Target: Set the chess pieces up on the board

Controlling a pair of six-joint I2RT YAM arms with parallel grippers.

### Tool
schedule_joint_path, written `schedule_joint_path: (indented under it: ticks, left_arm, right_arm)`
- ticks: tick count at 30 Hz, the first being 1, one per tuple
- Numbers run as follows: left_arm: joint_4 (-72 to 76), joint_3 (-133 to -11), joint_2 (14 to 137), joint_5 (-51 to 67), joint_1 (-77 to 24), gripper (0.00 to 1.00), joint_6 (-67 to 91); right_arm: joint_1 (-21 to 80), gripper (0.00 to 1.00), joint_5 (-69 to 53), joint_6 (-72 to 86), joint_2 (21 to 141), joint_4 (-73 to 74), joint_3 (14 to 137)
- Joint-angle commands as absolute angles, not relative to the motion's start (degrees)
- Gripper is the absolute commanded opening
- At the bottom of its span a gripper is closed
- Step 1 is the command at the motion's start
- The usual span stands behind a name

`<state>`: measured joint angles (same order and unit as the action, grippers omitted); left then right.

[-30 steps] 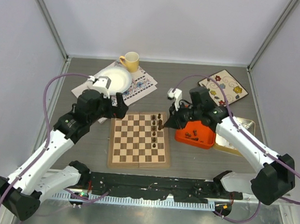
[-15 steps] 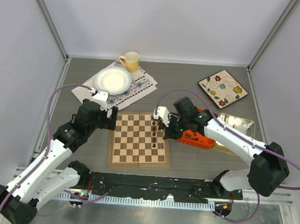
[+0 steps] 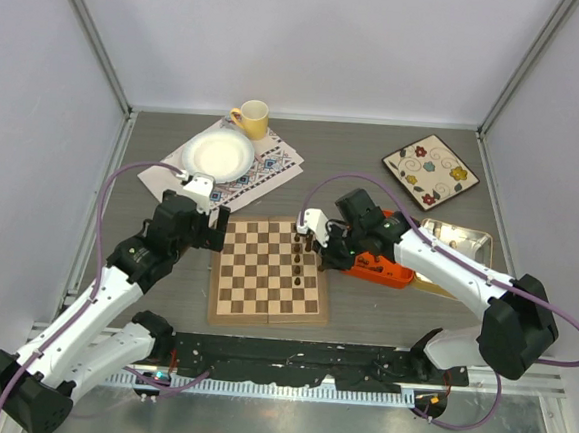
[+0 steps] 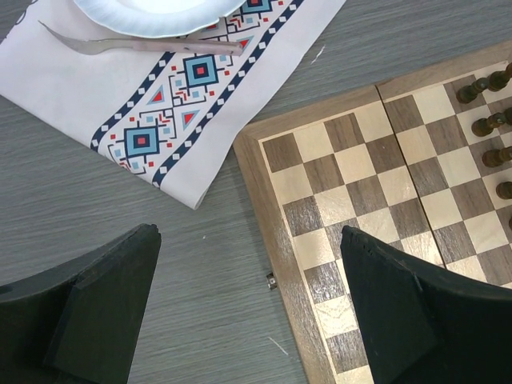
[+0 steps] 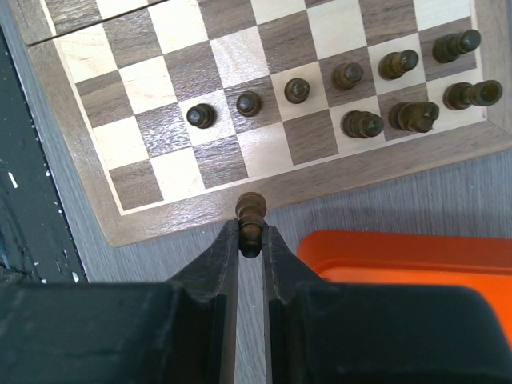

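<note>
Above grey table [image 5: 448, 200] beside the board [image 5: 160, 96], right tool [image 5: 251, 240] grips dark piece [image 5: 251, 210].

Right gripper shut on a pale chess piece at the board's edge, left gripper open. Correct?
Not quite. The chess piece in the right gripper is dark brown, not pale; the right wrist view shows it. It is at the edge of the board, and the left gripper is open.
</note>
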<state>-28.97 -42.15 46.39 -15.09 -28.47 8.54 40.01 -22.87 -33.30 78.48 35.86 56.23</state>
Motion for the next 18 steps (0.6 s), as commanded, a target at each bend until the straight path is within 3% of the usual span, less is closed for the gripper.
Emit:
schedule_joint_path:
  ticks: [1, 18]
  left_arm:
    - [-26.2, -42.4, 45.8, -16.3, -28.3, 0.99, 7.1]
    - [-25.8, -41.5, 46.1, -19.2, -28.2, 1.0, 3.4]
  right_arm:
    - [41.0, 0.02, -26.0, -35.3, 77.4, 36.6, 55.4]
    - [47.8, 0.04, -19.7, -34.7, 83.3, 34.4, 56.9]
